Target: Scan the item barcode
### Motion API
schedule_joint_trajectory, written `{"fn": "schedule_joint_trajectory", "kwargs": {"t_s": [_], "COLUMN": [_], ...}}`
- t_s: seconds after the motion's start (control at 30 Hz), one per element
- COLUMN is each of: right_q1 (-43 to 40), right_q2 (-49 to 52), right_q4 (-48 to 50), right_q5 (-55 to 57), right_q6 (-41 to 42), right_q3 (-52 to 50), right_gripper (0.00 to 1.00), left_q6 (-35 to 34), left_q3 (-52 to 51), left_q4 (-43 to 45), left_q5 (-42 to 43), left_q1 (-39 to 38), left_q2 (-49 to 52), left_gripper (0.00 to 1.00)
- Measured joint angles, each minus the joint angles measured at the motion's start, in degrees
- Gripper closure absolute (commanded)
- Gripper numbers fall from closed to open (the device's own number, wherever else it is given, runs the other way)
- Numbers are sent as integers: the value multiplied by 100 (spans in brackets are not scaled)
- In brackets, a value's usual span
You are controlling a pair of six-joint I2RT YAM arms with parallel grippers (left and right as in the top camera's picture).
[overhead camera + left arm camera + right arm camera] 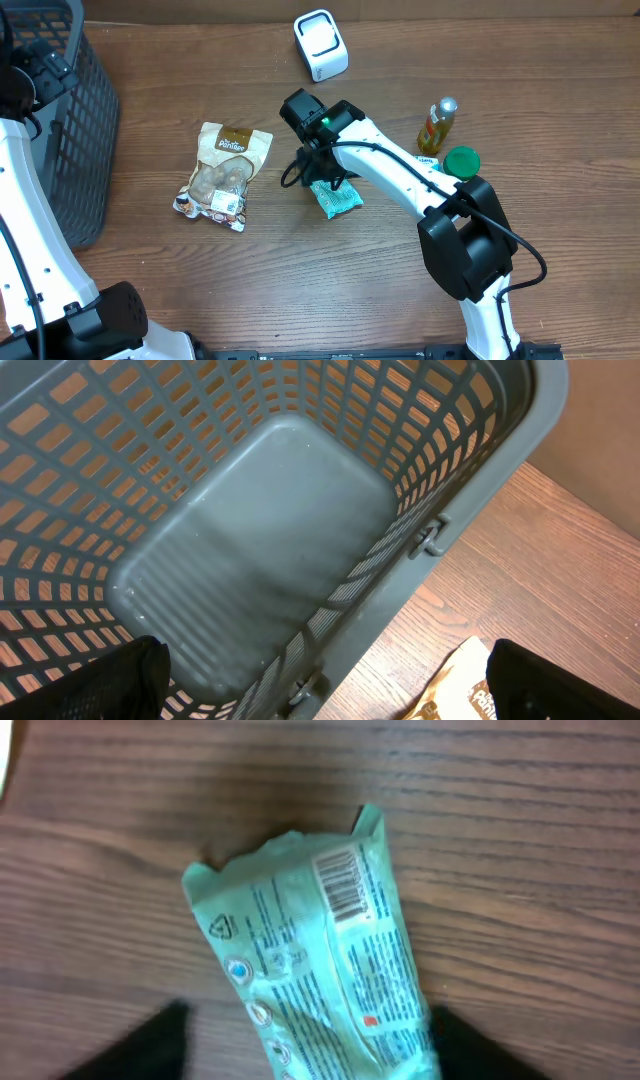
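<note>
1. One green packet (320, 960) lay flat near the middle of the table (300, 290), barcode (340, 885) facing up; it looked light, soft and crinkly, probably slippery; best pinched across its narrow width, clear of the barcode.
2. Right gripper (305, 1045) pointed straight down over it, fingers apart, straddling its sides without clamping; left gripper (320, 690) hung wide open above the basket (500, 450).
</note>
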Motion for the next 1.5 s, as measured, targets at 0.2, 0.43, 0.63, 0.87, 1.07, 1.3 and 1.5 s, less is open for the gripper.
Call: {"fn": "schedule_joint_trajectory", "kwargs": {"t_s": [0.2,0.43,0.63,0.87,1.07,1.3,1.5], "right_q1": [0,0,0,7,4,0,0], "right_q2": [0,2,-17,-68,-68,-94,-114], "right_q4": [260,876,1464,1589,1029,-87,-621], "right_q5": [13,48,57,4,7,-68,-758], "right_q6": [-13,-15,-17,-306,-448,-107,105], "right_q3": [-42,-616,-1078,-1185,-960,-44,-13], "right_gripper": [58,63,60,21,6,0,36], "left_q6": [0,0,0,0,0,0,0], "left_q3": [0,0,0,0,0,0,0], "left_q4": [0,0,-2,0,-2,0,0], "left_q5": [0,0,0,0,2,0,0], "left_q1": [0,0,0,0,0,0,0], "left_q2": [0,0,0,0,0,0,0], "left_gripper": [0,1,0,0,1,0,0]}}
